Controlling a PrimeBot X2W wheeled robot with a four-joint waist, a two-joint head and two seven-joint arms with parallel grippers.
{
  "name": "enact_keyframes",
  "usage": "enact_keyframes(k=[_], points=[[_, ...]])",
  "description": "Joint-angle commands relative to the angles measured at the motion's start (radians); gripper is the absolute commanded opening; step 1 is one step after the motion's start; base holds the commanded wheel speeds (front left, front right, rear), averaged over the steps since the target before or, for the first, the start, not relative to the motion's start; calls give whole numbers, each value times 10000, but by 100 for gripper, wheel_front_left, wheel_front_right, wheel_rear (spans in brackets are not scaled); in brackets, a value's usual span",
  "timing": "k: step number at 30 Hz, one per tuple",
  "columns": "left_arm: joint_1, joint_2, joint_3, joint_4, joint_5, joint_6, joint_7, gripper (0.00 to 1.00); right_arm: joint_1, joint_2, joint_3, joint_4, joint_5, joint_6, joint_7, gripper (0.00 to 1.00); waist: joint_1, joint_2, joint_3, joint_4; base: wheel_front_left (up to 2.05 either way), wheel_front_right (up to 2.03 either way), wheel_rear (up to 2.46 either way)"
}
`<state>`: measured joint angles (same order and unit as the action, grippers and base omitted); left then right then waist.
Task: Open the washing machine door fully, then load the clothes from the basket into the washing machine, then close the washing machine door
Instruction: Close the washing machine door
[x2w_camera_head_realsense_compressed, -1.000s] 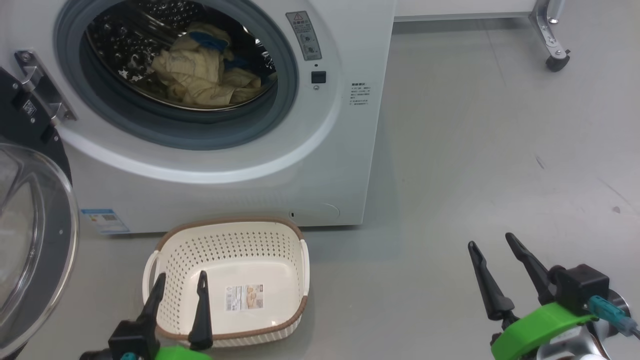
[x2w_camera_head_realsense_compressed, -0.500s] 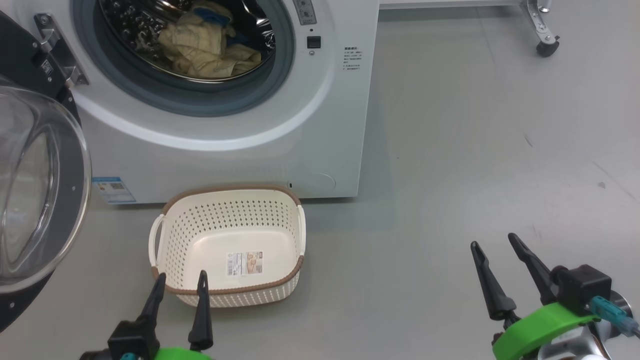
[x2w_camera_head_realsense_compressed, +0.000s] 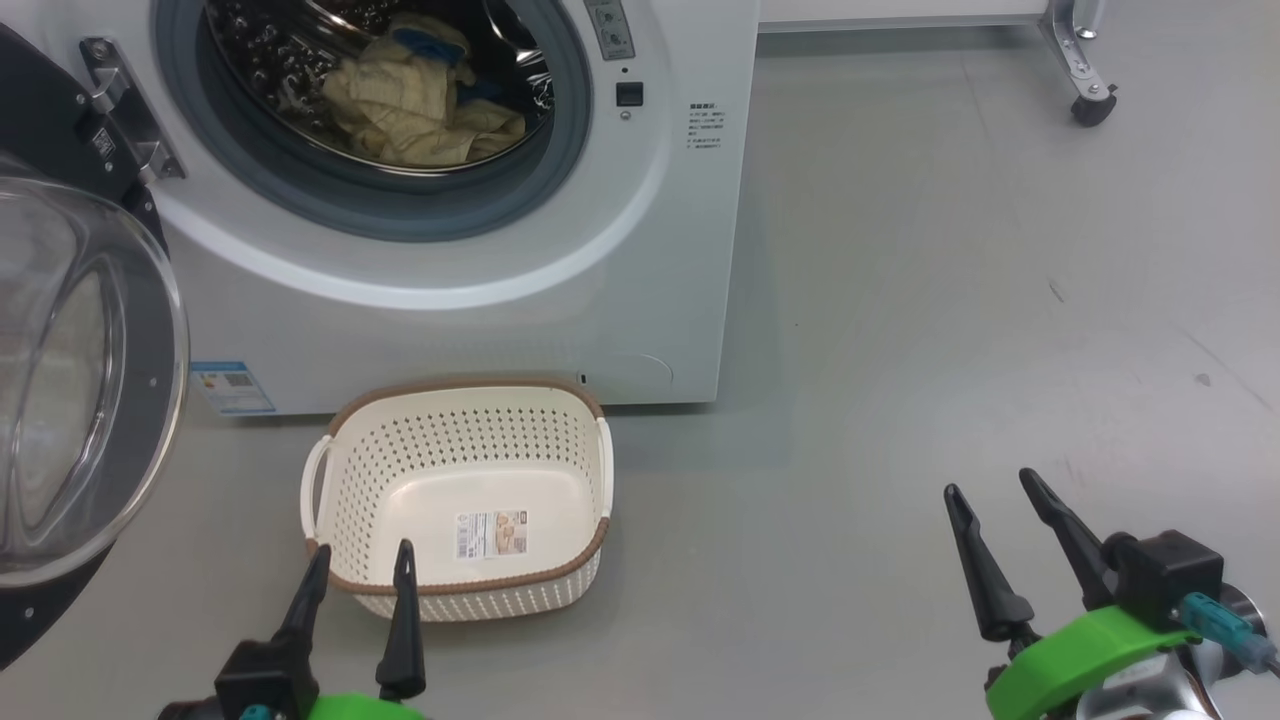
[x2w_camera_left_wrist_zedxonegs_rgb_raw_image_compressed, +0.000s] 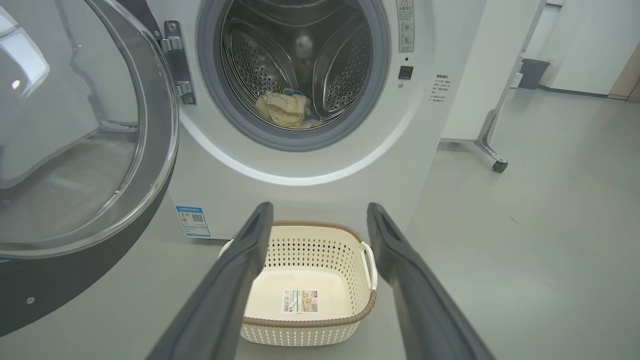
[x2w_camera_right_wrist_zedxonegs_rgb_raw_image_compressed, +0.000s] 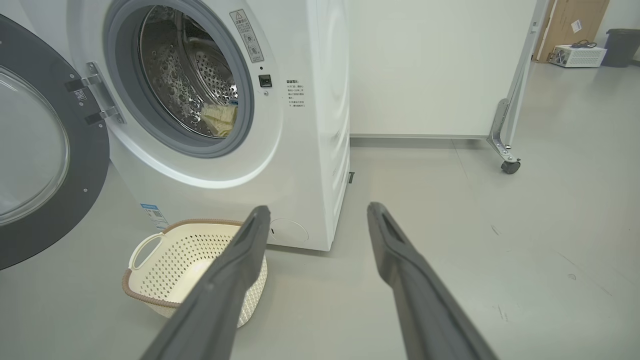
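Note:
The white washing machine (x2w_camera_head_realsense_compressed: 660, 250) (x2w_camera_left_wrist_zedxonegs_rgb_raw_image_compressed: 425, 145) (x2w_camera_right_wrist_zedxonegs_rgb_raw_image_compressed: 310, 125) stands ahead with its round black door (x2w_camera_head_realsense_compressed: 90, 370) (x2w_camera_left_wrist_zedxonegs_rgb_raw_image_compressed: 85, 150) (x2w_camera_right_wrist_zedxonegs_rgb_raw_image_compressed: 45, 150) swung wide to the left. Pale yellow clothes (x2w_camera_head_realsense_compressed: 415, 105) (x2w_camera_left_wrist_zedxonegs_rgb_raw_image_compressed: 282, 108) (x2w_camera_right_wrist_zedxonegs_rgb_raw_image_compressed: 220, 119) with blue trim lie inside the steel drum. On the floor before the machine sits the cream basket (x2w_camera_head_realsense_compressed: 345, 480) (x2w_camera_left_wrist_zedxonegs_rgb_raw_image_compressed: 320, 252) (x2w_camera_right_wrist_zedxonegs_rgb_raw_image_compressed: 165, 260), holding nothing, its bottom sticker showing. My left gripper (x2w_camera_head_realsense_compressed: 362, 558) (x2w_camera_left_wrist_zedxonegs_rgb_raw_image_compressed: 320, 212) hovers open at the basket's near rim. Out over bare floor on the right, my right gripper (x2w_camera_head_realsense_compressed: 992, 485) (x2w_camera_right_wrist_zedxonegs_rgb_raw_image_compressed: 318, 212) is open too.
A white panel on a metal leg with a caster (x2w_camera_head_realsense_compressed: 1090, 108) (x2w_camera_left_wrist_zedxonegs_rgb_raw_image_compressed: 499, 166) (x2w_camera_right_wrist_zedxonegs_rgb_raw_image_compressed: 510, 166) stands right of the machine. Grey floor (x2w_camera_head_realsense_compressed: 950, 330) stretches to the right. A dark bin (x2w_camera_left_wrist_zedxonegs_rgb_raw_image_compressed: 533, 73) (x2w_camera_right_wrist_zedxonegs_rgb_raw_image_compressed: 621, 46) and a white box (x2w_camera_right_wrist_zedxonegs_rgb_raw_image_compressed: 575, 56) sit far back.
The whole head picture has shifted, so the camera has moved: machine and basket now sit higher in it. Both grippers hold the same open pose.

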<state>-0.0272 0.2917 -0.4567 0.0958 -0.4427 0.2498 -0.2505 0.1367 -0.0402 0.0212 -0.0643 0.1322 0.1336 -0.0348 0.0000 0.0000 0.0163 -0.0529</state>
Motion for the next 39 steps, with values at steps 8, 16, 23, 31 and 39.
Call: enact_keyframes(k=[8,16,23,31,39], points=[[-419,160,332,-296,79,1490,-110,100,-202,-101,97,-389,39,-29,1,100,0,0,-11,140,0,0,0],[-388,160,257,-273,79,1492,-107,100,-85,-101,47,-361,51,-29,1,100,0,0,-169,481,0,0,0],[-574,99,271,-391,108,1497,-108,100,-26,-101,-12,-502,51,-29,-1,100,0,0,-71,1427,0,0,0],[-658,12,436,-642,138,1463,-110,100,-110,-101,7,-507,84,-29,-26,100,0,0,-8,2588,0,0,0],[-711,-68,664,-813,300,1480,-111,100,-272,-101,72,-518,66,-29,-55,100,0,0,246,3554,0,0,0]])
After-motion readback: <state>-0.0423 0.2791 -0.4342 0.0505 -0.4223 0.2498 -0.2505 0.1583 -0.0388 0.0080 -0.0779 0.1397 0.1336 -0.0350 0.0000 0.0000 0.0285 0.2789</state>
